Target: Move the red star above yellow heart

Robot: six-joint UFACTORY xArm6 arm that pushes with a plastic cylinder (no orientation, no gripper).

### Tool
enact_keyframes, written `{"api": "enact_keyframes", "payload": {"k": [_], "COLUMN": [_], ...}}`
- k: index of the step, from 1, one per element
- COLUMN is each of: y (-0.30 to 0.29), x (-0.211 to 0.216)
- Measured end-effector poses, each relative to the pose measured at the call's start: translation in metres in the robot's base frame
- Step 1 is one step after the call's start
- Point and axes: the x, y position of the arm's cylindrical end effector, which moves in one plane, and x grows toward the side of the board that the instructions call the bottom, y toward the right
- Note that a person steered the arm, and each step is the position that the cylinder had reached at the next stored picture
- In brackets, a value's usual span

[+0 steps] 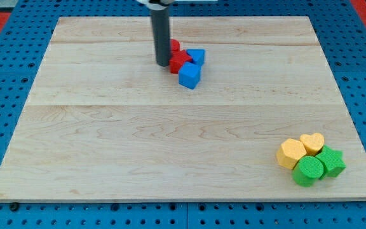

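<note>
Wooden board (107, 159) on a blue pegboard surface (5, 63). The dark rod comes down from the view's top, and my tip (162, 64) rests on the board in the far half, a little left of centre. No gripper or fingers on this rig, just the rod, so nothing to open or close; the rod holds nothing.

Far cluster, just right of my tip: a red block (181, 62) touching or nearly touching the rod's right side. Its shape is partly hidden by the rod; it reads as the red star, but the points are hard to make out. A second red piece (175, 46) peeks out just behind it, at the rod's right edge; cannot tell whether it is a separate block or part of the same one. A blue block (197, 56) sits on the right side of the red one, touching it, shape unclear. A blue cube (189, 76) sits just nearer than the red one, touching it, turned a bit.

Near right corner cluster, well apart from my tip and the red star: yellow heart (312, 142) at the far side of the group. A yellow block (291, 153) to its left, touching, looks roughly hexagonal. A green star (330, 161) to the heart's near right, touching. A green cylinder (309, 171) nearest the board's near edge, pressed against the yellow block and green star.

The red star is far left of the yellow heart, a bit under half the board's width away, and farther back.
</note>
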Motion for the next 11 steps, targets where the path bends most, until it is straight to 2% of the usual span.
{"api": "enact_keyframes", "payload": {"k": [1, 3, 5, 6, 7, 9, 11], "y": [0.042, 0.089, 0.104, 0.119, 0.123, 0.166, 0.196], "x": [0.001, 0.022, -0.018, -0.016, 0.002, 0.046, 0.031]}}
